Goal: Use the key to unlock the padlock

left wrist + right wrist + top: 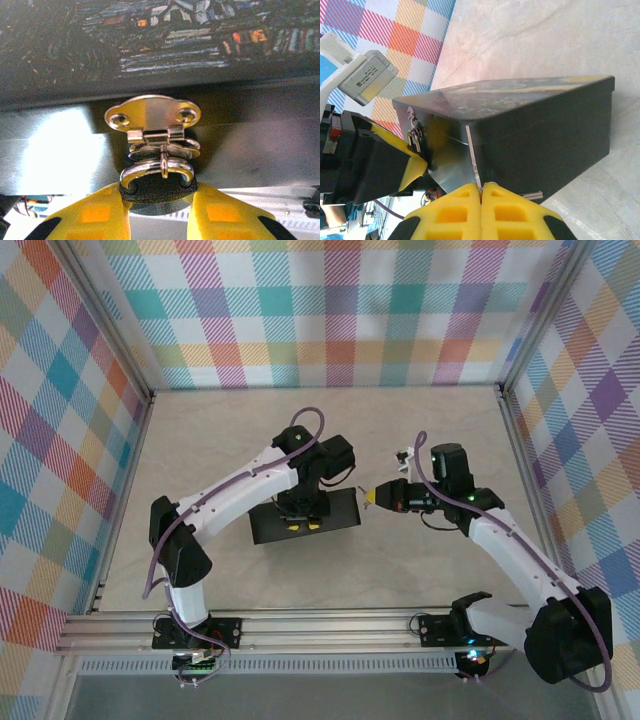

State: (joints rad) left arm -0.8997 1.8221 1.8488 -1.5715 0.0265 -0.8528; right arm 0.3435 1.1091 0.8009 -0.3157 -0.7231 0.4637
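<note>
The padlock [156, 186], a small dark body with a silvery shackle, hangs from the metal hasp [152, 116] on the front of the dark box [335, 510]. My left gripper [159, 196] is shut on the padlock body, one yellow finger on each side. At the box's right end, my right gripper [481, 187] is shut on the key [473, 159]. The thin blade is seen edge-on and points up along the box corner, apart from the padlock [414, 138]. From above, the left gripper [301, 525] sits at the box's near side and the right gripper [372, 497] just right of it.
The box [545, 140] has a painted lid and stands mid-table on a pale marbled surface. Plaid walls enclose the table on three sides. A metal rail [300, 625] runs along the near edge. A small metal piece [532, 195] sticks out beside the right fingers.
</note>
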